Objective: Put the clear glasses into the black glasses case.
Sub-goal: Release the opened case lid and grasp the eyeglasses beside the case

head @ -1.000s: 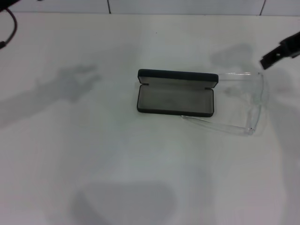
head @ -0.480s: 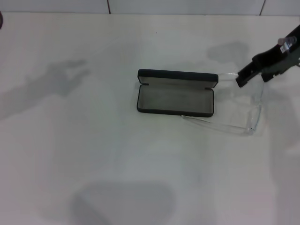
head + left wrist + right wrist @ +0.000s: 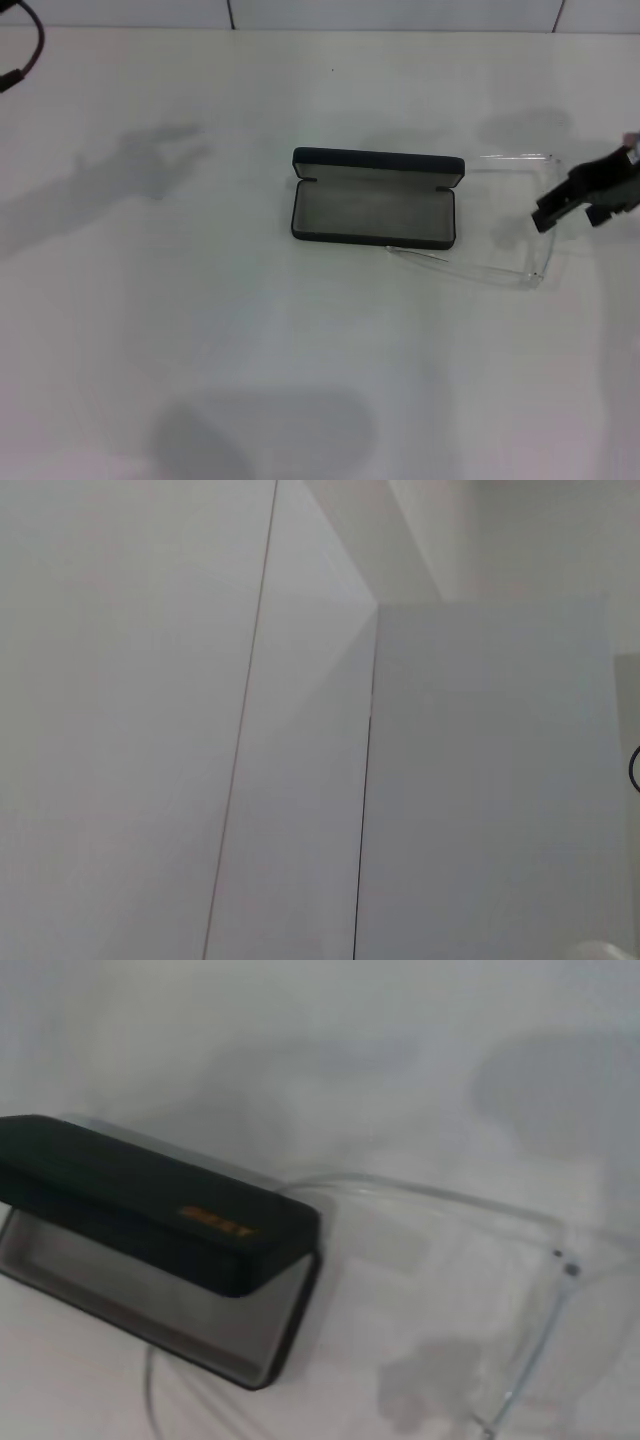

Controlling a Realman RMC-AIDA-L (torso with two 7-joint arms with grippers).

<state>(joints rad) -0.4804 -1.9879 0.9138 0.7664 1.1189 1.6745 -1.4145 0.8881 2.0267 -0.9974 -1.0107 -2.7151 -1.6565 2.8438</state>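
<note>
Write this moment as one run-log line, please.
right gripper: above clear glasses | black glasses case: open, empty | glasses: on table beside case

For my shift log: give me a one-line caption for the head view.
Right gripper hovers over the clear glasses lying beside the open black glasses case on the white table.

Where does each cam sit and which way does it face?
Head: high on the robot, looking down at the white table, open black glasses case, clear glasses; right pincer enters from the right.
Left wrist: faces blank white panels; no body shown.
Right wrist: faces the case and glasses; shared with head.
</note>
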